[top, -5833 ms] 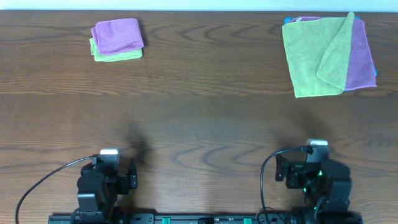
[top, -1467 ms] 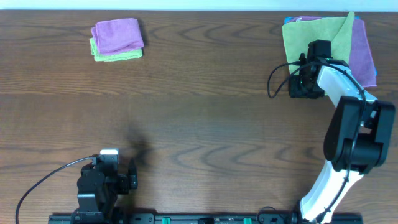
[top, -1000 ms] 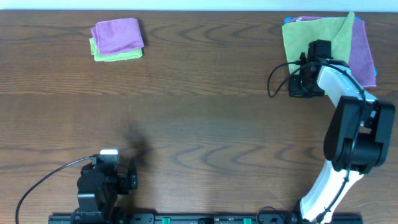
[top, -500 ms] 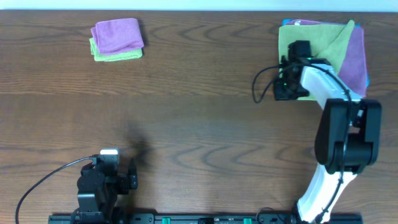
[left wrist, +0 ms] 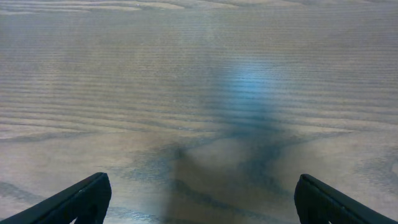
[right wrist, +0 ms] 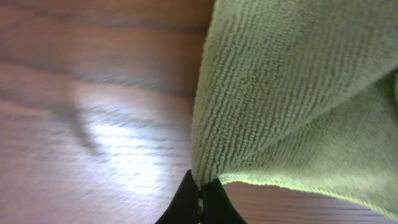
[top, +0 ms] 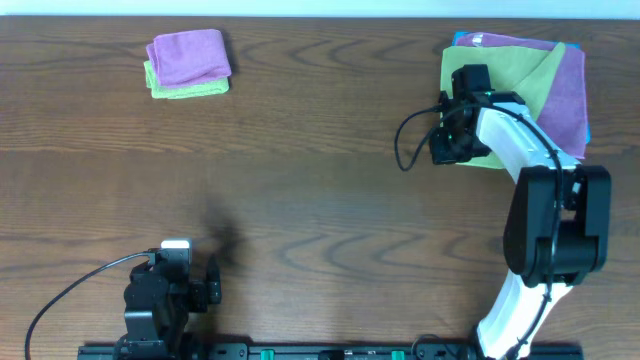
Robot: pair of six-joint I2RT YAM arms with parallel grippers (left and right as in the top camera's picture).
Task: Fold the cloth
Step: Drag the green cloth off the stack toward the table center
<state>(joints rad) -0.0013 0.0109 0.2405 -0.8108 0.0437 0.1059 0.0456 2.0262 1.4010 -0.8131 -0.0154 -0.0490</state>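
The right arm (top: 515,135) stretches to the far right of the counter (top: 320,180). The right jaws are pinched tight on the near-left corner of the green cloth (top: 505,75) — in the wrist view that edge hangs raised off the wood. It lies over a purple cloth (top: 572,90). The left arm (top: 160,295) sits at the near edge — the left jaws gape wide over wood. A folded stack (top: 188,62) lies far left.
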